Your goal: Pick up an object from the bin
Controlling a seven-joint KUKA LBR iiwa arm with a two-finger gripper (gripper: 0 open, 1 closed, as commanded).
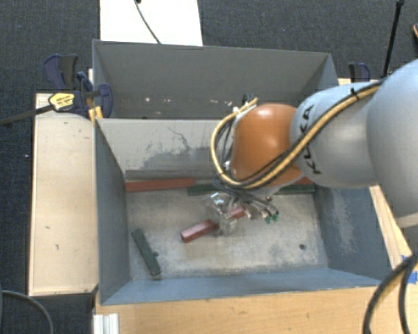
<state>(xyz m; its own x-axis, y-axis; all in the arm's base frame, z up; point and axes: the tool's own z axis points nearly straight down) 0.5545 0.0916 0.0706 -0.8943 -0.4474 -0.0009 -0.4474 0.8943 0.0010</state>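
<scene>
Near the left front corner of the grey bin (111, 207) a dark green bar (145, 252) lies flat on the floor. Behind it, a long reddish strip (159, 184) runs along the foot of the back wall. Mid-floor lies a short red block (197, 232), tilted. The gripper (228, 214) sits low at the block's right end, under the orange wrist cover (261, 145). Whether it is open or closed cannot be told. On its right side are small green tips (270, 218).

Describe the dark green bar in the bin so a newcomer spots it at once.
In the grey bin, look at the lower-left corner of its floor. The dark green bar lies slanted there, alone. Its nearest neighbour, the reddish bar, lies mid-floor.
</scene>
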